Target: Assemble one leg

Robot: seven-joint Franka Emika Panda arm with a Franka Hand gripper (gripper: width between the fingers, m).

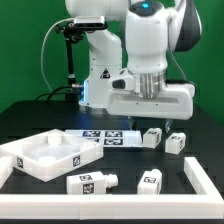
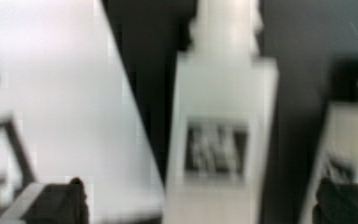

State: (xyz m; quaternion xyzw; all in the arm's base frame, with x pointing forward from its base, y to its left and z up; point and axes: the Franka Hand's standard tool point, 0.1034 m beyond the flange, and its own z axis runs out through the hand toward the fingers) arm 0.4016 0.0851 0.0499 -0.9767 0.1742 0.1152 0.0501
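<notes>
the end effector hangs low over the dark counter, just right of the middle of the scene in the exterior view. directly under it sits the leg, at the exterior view's right end of the marker board. the wrist view is blurred, but it shows this leg running lengthwise between the fingers, with a narrower peg at one end and its black-and-white tag facing the camera. the jaws stand wide: dark gaps show on both sides of the leg and neither finger touches it.

a second leg lies just to the exterior view's right of the first, apart from it. two more lie nearer the camera: the near-left leg and the near-middle leg, well apart from the end effector. the square panel with its raised rim rests on the exterior view's left, near the marker board. a white border rail edges the counter on the near and right sides.
</notes>
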